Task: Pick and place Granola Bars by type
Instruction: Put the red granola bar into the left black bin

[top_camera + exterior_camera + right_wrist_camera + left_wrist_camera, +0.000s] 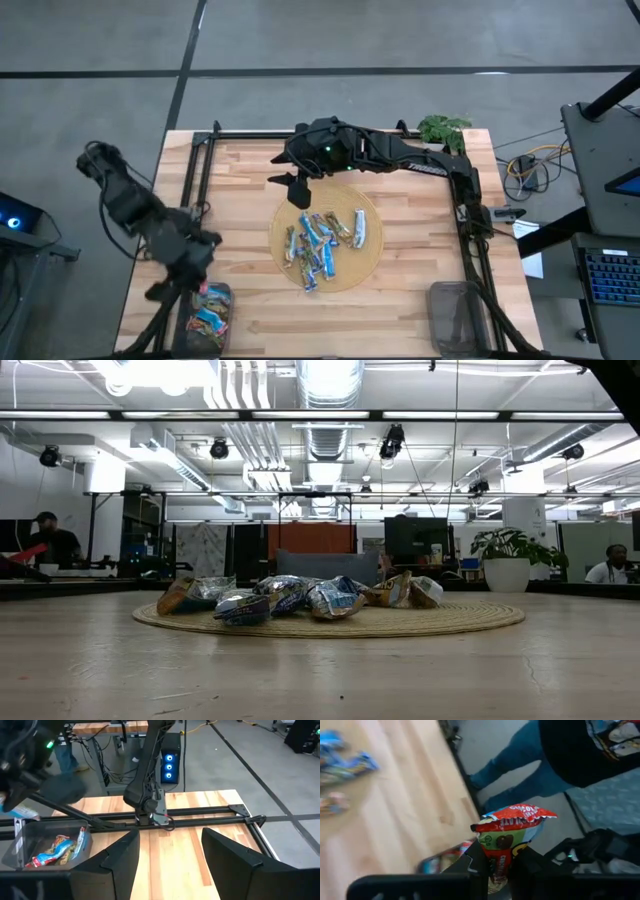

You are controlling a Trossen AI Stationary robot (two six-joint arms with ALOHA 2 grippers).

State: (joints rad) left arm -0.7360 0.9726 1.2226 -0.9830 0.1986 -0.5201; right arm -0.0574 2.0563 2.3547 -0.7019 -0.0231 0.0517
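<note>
Wooden table [420, 270], round woven mat [368, 262] under bars [318, 240]; concrete floor [300, 35].

Dark jointed arms [420, 160], green light

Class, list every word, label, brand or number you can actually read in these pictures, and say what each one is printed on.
Red-topped granola bar held in the left gripper: white lettering along its red top, "CHOCOLATE", partly cut off.
Bars on the round mat: print too small to read.
Right arm: pale marking, too small to read.
Nothing else legible.
</note>
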